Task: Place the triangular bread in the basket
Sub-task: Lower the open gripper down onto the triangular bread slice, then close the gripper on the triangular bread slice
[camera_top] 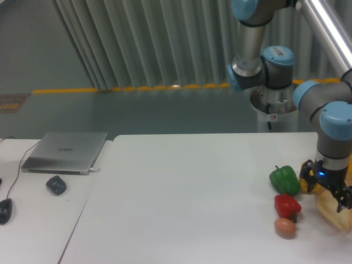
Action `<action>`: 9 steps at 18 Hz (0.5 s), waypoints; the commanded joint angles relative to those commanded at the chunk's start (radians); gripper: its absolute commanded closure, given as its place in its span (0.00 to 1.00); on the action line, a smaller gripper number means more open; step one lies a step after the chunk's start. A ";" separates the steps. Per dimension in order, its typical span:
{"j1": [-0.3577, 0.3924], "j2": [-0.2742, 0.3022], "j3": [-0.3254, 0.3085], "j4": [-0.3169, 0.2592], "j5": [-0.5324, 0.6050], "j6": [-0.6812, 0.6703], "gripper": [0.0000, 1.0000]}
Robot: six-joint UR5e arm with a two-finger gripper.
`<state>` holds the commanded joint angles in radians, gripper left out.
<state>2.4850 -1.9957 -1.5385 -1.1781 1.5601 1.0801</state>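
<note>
Camera view, lower right of the frame: the gripper point(329, 196) hangs over the triangular bread point(336, 213), its fingers spread apart (contact with the slice cannot be told). The bread lies flat on the white table point(187, 198) at the right edge, just right of the red pepper point(287, 205) and brown egg point(285, 226). A green pepper point(284, 180) sits beside the partly hidden yellow pepper point(306, 186).

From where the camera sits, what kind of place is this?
Probably a robotics lab or test cell. A jointed arm on a pedestal works over a white table of toy-like food, with a closed laptop on a side desk and a yellow floor line behind.
</note>
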 joint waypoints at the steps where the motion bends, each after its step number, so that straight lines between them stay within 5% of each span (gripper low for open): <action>1: 0.000 0.000 -0.008 0.005 0.002 -0.014 0.00; 9: 0.000 -0.003 -0.049 0.049 0.005 -0.019 0.00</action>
<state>2.4850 -1.9988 -1.5876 -1.1290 1.5646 1.0615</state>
